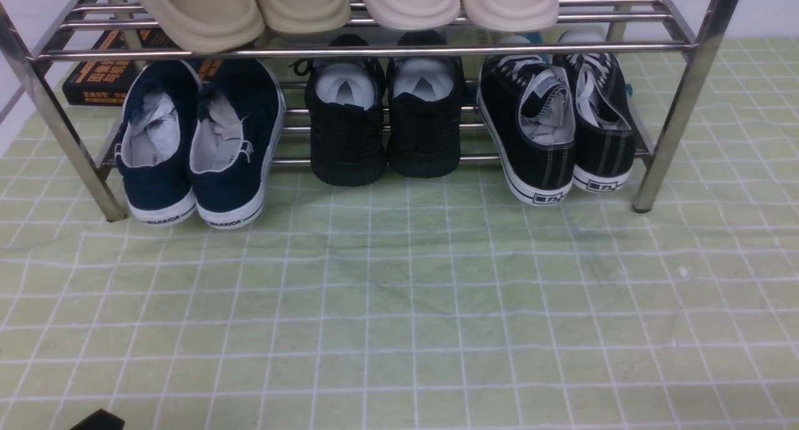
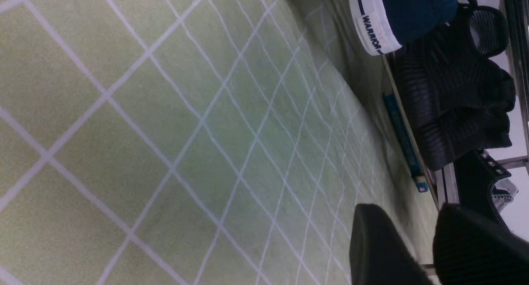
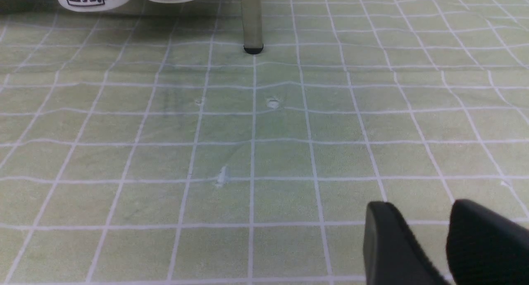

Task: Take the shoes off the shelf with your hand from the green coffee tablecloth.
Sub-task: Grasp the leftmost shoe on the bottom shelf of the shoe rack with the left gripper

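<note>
Where the green coffee tablecloth (image 1: 399, 305) lies wrinkled across the foreground, the shelf (image 1: 374, 51) stands on it at the far side, its slanted chrome legs planted at either end. On the left, the left tool (image 2: 407, 223) hangs low over bare cloth with its two black fingers parted and nothing between them; in the front view only a black corner of it shows at the lower edge. The shoes (image 1: 228, 180) sit at the left end of the lower tier, side by side and touching, heels towards the robot, white soles printed "WARRIOR", crumpled paper stuffed inside. Behind them a black and orange book (image 1: 93, 80) lies on the cloth. At the middle of the tier sits an all-black knit pair (image 1: 346, 143), and to its right a black lace-up pair (image 1: 537, 149) with white stitching. Beige slippers (image 1: 200, 12) line the upper tier. On the right, the right tool (image 3: 417, 219) hovers over the cloth in front of the shelf's right leg (image 3: 252, 20), fingers likewise apart and empty, well apart from the shoes.
</note>
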Controlling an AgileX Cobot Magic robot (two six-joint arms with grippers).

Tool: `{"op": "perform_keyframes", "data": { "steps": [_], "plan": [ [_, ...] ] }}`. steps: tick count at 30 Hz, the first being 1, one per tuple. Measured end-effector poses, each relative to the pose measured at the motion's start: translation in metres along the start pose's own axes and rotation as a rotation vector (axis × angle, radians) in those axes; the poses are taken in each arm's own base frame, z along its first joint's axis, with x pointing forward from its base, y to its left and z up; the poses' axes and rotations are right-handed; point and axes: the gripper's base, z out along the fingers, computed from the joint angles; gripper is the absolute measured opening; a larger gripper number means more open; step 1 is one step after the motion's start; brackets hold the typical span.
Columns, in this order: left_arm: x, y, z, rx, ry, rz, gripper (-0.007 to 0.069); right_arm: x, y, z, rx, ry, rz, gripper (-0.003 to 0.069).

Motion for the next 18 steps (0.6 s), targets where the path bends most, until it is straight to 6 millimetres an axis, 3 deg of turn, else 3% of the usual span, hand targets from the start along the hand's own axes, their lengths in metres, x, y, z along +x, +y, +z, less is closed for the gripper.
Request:
{"op": "perform_keyframes", "data": {
  "steps": [5, 8, 11, 18],
  "plan": [
    [-0.001, 0.0, 0.0, 0.004, -0.008, 0.014, 0.0202, 0.0, 0.0, 0.0, 0.0, 0.0, 0.0, 0.0237],
    [-0.004, -0.01, -0.005, 0.006, 0.003, 0.054, 0.0111, 0.0, 0.0, 0.0, 0.0, 0.0, 0.0, 0.0237],
    [-0.018, -0.039, -0.017, 0.0, -0.006, 0.136, 0.0012, 0.0, 0.0, 0.0, 0.0, 0.0, 0.0, 0.0237],
    [-0.055, -0.09, -0.005, -0.276, 0.083, 0.322, 0.0001, 0.0, 0.0, 0.0, 0.0, 0.0, 0.0, 0.0237]
  ]
}}
